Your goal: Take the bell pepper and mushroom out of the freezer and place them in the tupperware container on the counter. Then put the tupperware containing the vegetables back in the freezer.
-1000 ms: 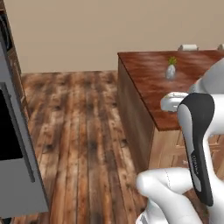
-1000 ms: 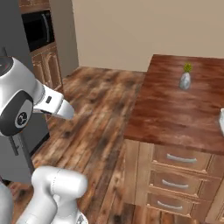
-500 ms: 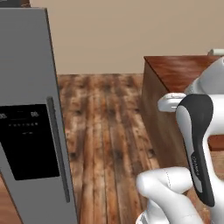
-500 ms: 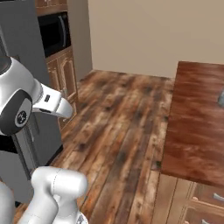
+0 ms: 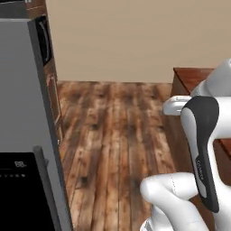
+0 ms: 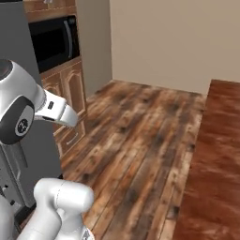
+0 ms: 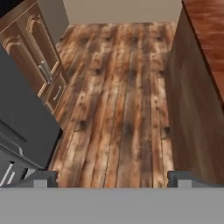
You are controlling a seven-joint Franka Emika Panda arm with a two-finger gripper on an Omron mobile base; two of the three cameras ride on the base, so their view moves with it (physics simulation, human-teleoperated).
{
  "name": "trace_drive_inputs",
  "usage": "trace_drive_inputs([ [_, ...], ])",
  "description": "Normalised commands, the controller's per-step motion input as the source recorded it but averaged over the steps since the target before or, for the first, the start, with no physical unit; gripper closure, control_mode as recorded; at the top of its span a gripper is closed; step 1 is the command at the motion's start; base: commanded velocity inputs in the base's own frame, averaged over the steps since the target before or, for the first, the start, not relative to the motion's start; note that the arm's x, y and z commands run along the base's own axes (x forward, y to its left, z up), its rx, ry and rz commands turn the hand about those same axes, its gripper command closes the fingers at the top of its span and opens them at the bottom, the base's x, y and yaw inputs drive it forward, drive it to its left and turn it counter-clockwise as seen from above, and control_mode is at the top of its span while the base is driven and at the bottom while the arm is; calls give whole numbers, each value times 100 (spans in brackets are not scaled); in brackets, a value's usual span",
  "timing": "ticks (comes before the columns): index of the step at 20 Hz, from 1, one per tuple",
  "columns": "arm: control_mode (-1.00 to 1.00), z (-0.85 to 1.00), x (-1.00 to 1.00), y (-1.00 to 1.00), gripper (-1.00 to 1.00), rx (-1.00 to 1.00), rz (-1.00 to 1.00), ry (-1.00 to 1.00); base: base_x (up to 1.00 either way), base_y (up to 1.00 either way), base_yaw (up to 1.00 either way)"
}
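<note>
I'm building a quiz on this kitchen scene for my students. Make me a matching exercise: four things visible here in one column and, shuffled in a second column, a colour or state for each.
Things:
1. fridge
2. microwave
3. counter
4. gripper

Colour or state:
A. reddish-brown wood-grain top
B. black front, set in above wooden cabinet doors
C. open, nothing between the fingertips
D. tall grey body with a long dark bar handle

Pairs: 1-D, 2-B, 3-A, 4-C
</note>
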Motion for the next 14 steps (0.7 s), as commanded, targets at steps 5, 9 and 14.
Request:
trace_drive_inputs([
  [5, 100, 0, 0, 0, -100, 0, 0, 0, 100, -7, 37],
  [9, 100, 0, 0, 0, -100, 0, 0, 0, 100, -2, 52],
  [14, 100, 0, 0, 0, -100, 0, 0, 0, 52, 10, 81],
])
